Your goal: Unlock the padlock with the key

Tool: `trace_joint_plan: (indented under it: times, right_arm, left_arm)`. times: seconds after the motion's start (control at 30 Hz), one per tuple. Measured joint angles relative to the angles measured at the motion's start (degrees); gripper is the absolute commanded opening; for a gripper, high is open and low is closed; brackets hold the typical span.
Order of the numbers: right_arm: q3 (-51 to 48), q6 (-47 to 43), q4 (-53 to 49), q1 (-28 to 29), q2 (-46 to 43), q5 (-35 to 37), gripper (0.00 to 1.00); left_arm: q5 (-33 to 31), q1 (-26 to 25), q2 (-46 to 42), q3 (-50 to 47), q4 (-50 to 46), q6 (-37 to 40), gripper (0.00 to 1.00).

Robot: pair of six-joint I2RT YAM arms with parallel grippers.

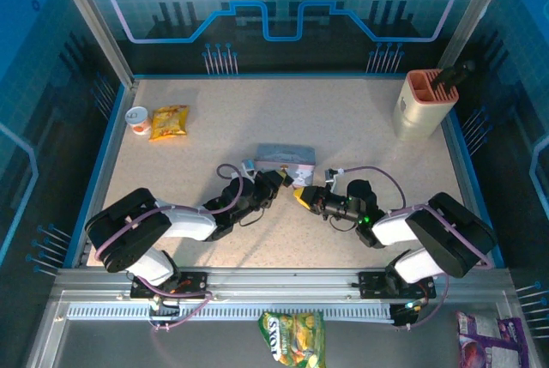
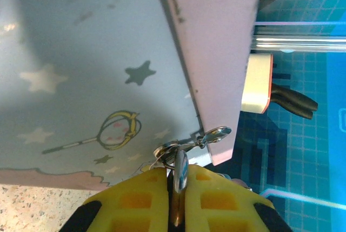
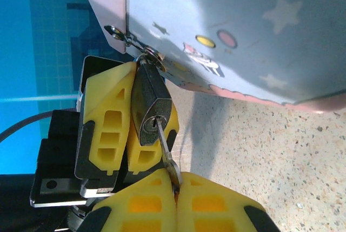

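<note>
The dark padlock (image 3: 151,102) hangs by its thin shackle from the hasp (image 3: 116,33) of the grey-blue tin box (image 1: 286,160). My left gripper (image 2: 181,177) is shut on the padlock's body (image 2: 180,173), and its yellow fingers (image 3: 108,118) flank the lock in the right wrist view. My right gripper (image 3: 175,186) is shut on the bow of the small silvery key (image 3: 168,159). The key's tip is at the keyhole (image 3: 153,123) on the padlock's underside. From above, the left gripper (image 1: 277,181) and right gripper (image 1: 302,196) meet just in front of the tin.
A beige holder (image 1: 423,104) with an orange top and a dark tool stands at the back right. A yellow snack packet (image 1: 169,121) and a small cup (image 1: 137,119) lie at the back left. Snack bags (image 1: 293,338) lie below the table's near edge.
</note>
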Motion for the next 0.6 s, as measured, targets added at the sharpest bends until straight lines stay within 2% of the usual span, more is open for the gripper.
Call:
trace_joint_plan:
  times: [0.6]
  right_arm:
    - [0.3, -0.2, -1.7, -4.8, -1.0, -6.7, 0.00]
  left_arm:
    - [0.0, -0.7, 0.0, 1.0, -0.6, 0.2, 0.00]
